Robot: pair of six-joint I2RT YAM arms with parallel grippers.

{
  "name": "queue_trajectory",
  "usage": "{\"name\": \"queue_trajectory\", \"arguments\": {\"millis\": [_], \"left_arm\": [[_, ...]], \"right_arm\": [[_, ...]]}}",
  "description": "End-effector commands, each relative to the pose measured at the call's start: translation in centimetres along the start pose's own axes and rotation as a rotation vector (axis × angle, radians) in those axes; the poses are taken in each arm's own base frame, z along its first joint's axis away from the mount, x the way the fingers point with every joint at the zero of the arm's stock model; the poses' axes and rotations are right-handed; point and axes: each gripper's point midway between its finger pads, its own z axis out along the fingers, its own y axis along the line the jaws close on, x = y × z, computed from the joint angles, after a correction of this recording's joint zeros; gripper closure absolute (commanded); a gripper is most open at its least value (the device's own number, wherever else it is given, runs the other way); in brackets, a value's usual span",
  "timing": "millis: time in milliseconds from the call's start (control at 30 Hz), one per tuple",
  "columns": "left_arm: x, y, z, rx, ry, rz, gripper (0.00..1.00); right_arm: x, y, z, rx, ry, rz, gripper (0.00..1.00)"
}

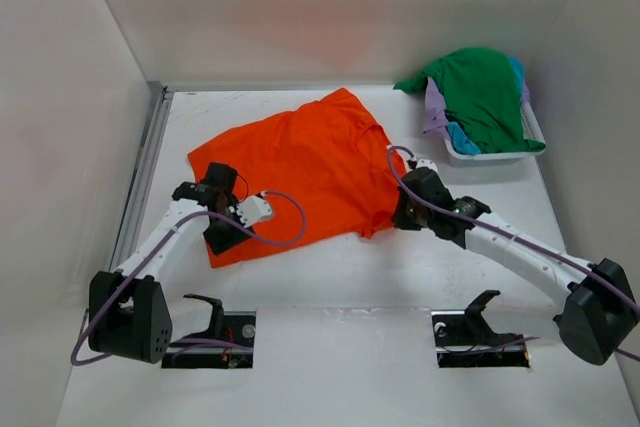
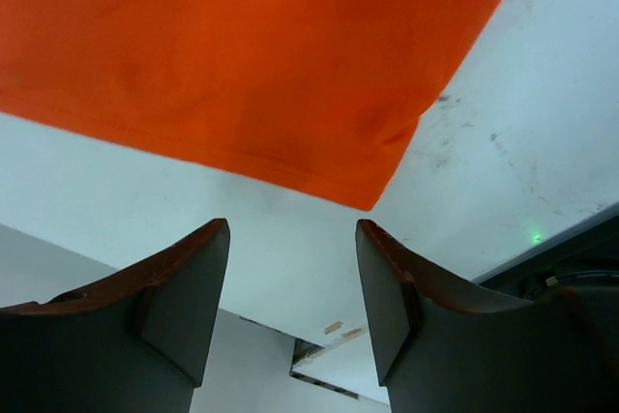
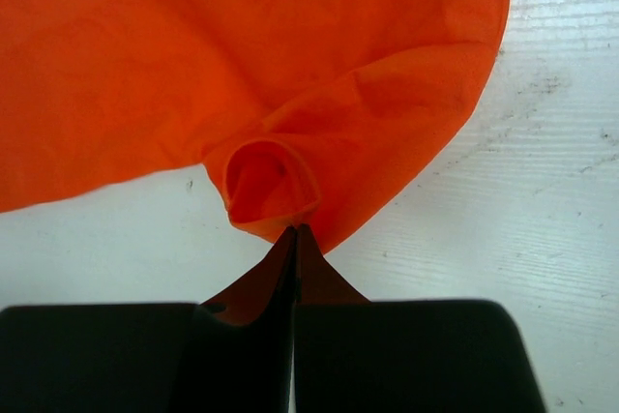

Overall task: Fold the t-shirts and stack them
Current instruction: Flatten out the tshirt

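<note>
Orange tee (image 1: 300, 167): spread mostly flat on the table (image 1: 350, 277), mid-left, lying at a slant; one corner points far, long edge runs near-left. Some wrinkles near the R side.
Orange tee, near-left corner: seen in L wrist view (image 2: 251, 55), flat on the table, hem stitched, corner tip just beyond the jaws.
L gripper (image 1: 224, 235): over the near-left edge of the orange tee. In its own cam (image 2: 290, 229) jaws spread apart, nothing between them, bare table under the gap.
R gripper (image 1: 401, 215): at the near-right edge of the orange tee, arm reaching in from the near-right. In its own cam (image 3: 295, 231) jaws pressed together, tips right at a puckered, curled bit of hem; cloth gathers toward the tips, so it looks pinched.
Orange tee by R gripper: (image 3: 271, 74) edge rolled into a small loop just ahead of the tips, rest of the cloth fans out to the far side.
Basket (image 1: 495, 155): white, far-right corner of the table, well apart from the orange tee.
Green tee (image 1: 485, 92): on top of the heap in the basket, drapes over its far and left rim.
Lavender tee (image 1: 433, 107): under the green tee, hangs out on the basket's left side.
Teal tee (image 1: 462, 139): bit showing at the near-left of the basket, below the green tee; more teal peeks out at the far-right.
Cables (image 1: 285, 232): purple, loop along both arms.
</note>
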Motion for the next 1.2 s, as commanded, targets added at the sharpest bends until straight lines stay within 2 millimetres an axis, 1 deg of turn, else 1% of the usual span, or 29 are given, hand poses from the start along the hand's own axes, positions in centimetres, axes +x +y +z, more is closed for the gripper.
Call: {"name": "queue_trajectory", "arguments": {"millis": [0, 100, 133, 200, 267, 333, 433, 500, 533, 567, 600, 633, 667, 700, 733, 800, 900, 933, 967, 1067, 1100, 1167], "left_arm": [[-0.5, -1.7, 0.6, 0.04, 0.012, -0.01, 0.47], [-1.4, -3.3, 0.9, 0.069, 0.014, 0.036, 0.45], [-1.4, -3.7, 1.1, 0.078, 0.023, 0.047, 0.44], [-0.9, -5.1, 2.2, 0.121, 0.08, 0.085, 0.43], [-0.2, -6.0, 3.3, 0.152, 0.146, 0.094, 0.44], [0.1, -6.2, 4.0, 0.156, 0.182, 0.081, 0.45], [1.0, -5.8, 5.4, 0.133, 0.236, 0.054, 0.46], [1.7, -5.0, 6.4, 0.105, 0.275, 0.023, 0.51], [1.9, -4.6, 6.7, 0.096, 0.285, 0.008, 0.57], [1.9, -3.9, 6.9, 0.082, 0.291, -0.02, 0.67], [1.6, -3.0, 7.1, 0.063, 0.284, -0.053, 0.8], [1.4, -2.0, 7.2, 0.037, 0.271, -0.087, 0.88], [1.0, -0.6, 7.1, 0.006, 0.255, -0.119, 0.93], [0.8, 0.3, 6.9, -0.009, 0.242, -0.134, 0.96], [0.4, 1.1, 6.6, -0.019, 0.224, -0.145, 0.98], [-0.8, 3.1, 5.3, -0.055, 0.167, -0.152, 1.0], [-3.2, 5.7, 2.5, -0.067, 0.065, -0.128, 1.0], [-3.9, 6.4, 1.9, -0.059, 0.041, -0.119, 1.0], [-4.9, 7.4, 1.2, -0.054, 0.005, -0.124, 1.0], [-7.2, 10.5, 0.5, -0.026, -0.06, -0.168, 0.99], [-7.8, 11.9, 0.7, -0.01, -0.078, -0.191, 0.99], [-8.6, 13.8, 1.3, 0.003, -0.099, -0.222, 0.97]], "right_arm": [[-1.7, 0.8, -0.6, -0.042, -0.063, 0.053, 1.0], [-2.4, 0.1, -0.7, -0.033, -0.082, 0.065, 1.0], [-2.5, 0.0, -0.8, -0.033, -0.086, 0.066, 1.0], [-2.5, -0.2, -0.8, -0.029, -0.088, 0.065, 1.0], [-2.7, -0.3, -0.9, -0.032, -0.095, 0.066, 1.0], [-2.8, -0.3, -1.2, -0.035, -0.104, 0.071, 1.0], [-2.8, -0.5, -1.3, -0.035, -0.114, 0.085, 1.0], [-2.9, -0.3, -1.2, -0.04, -0.116, 0.09, 1.0], [-3.0, -0.2, -1.2, -0.044, -0.116, 0.089, 1.0], [-3.1, -0.1, -1.0, -0.045, -0.115, 0.084, 1.0], [-3.3, 0.1, -0.9, -0.046, -0.114, 0.078, 1.0], [-3.5, 0.3, -0.8, -0.049, -0.114, 0.075, 1.0], [-3.9, 0.4, -0.8, -0.049, -0.115, 0.067, 1.0], [-4.2, 0.6, -0.8, -0.052, -0.116, 0.059, 1.0], [-4.5, 0.8, -0.8, -0.057, -0.118, 0.052, 1.0], [-5.0, 1.2, -0.9, -0.064, -0.122, 0.039, 1.0], [-5.4, 1.7, -0.9, -0.077, -0.123, 0.03, 1.0], [-5.5, 1.9, -0.8, -0.081, -0.121, 0.028, 1.0], [-5.6, 2.0, -0.5, -0.081, -0.117, 0.024, 1.0], [-5.8, 2.4, 0.3, -0.086, -0.11, 0.012, 1.0], [-5.9, 2.6, 0.8, -0.087, -0.107, 0.007, 1.0], [-6.2, 2.6, 1.7, -0.086, -0.106, 0.001, 1.0]]}}
